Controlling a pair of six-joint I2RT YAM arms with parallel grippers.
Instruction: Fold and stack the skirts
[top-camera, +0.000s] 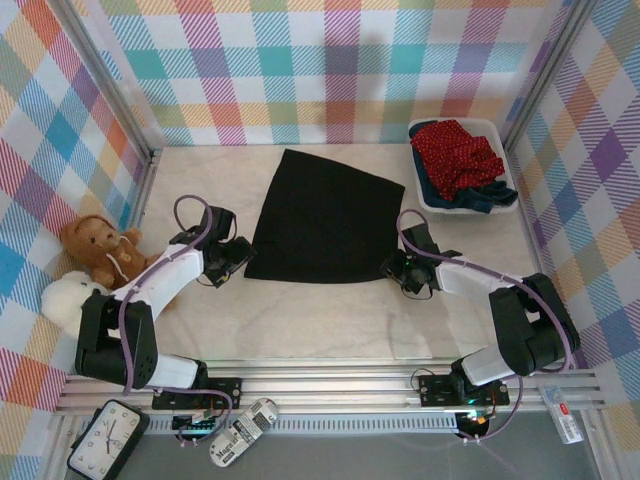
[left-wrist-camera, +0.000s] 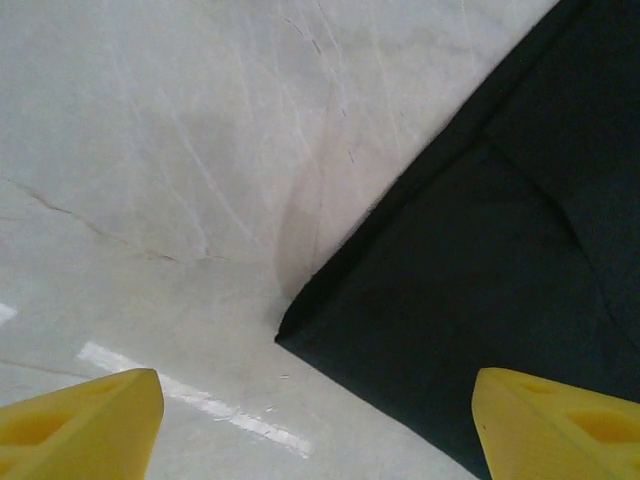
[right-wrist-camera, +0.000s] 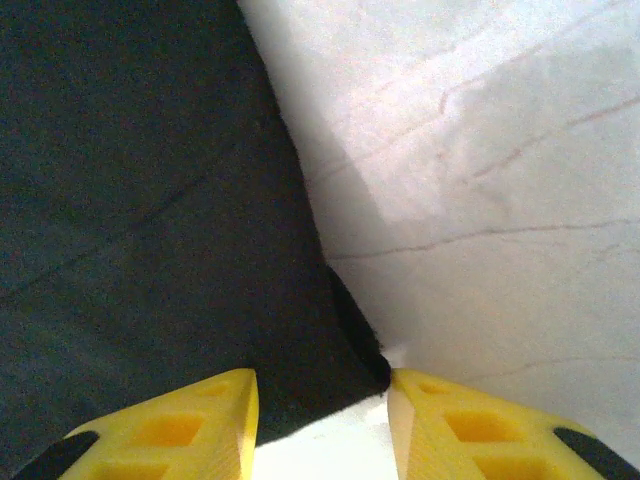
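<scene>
A plain black skirt (top-camera: 325, 220) lies spread flat in the middle of the table. My left gripper (top-camera: 235, 262) is at its near-left corner. In the left wrist view that gripper (left-wrist-camera: 315, 400) stands open, low over the table, with the corner of the black skirt (left-wrist-camera: 480, 260) lying between its yellow fingers (left-wrist-camera: 90, 420). My right gripper (top-camera: 395, 268) is at the near-right corner. Its jaws (right-wrist-camera: 320, 400) are narrowed around the corner of the black skirt (right-wrist-camera: 130, 200), and bare table shows between them. A red dotted skirt (top-camera: 455, 150) and dark blue denim (top-camera: 490, 195) lie in the basket.
The white basket (top-camera: 416, 132) stands at the back right. A brown teddy bear (top-camera: 100, 250) and a white one (top-camera: 65, 300) sit by the left wall. A clock (top-camera: 105, 440) and a remote (top-camera: 240, 432) lie below the near rail.
</scene>
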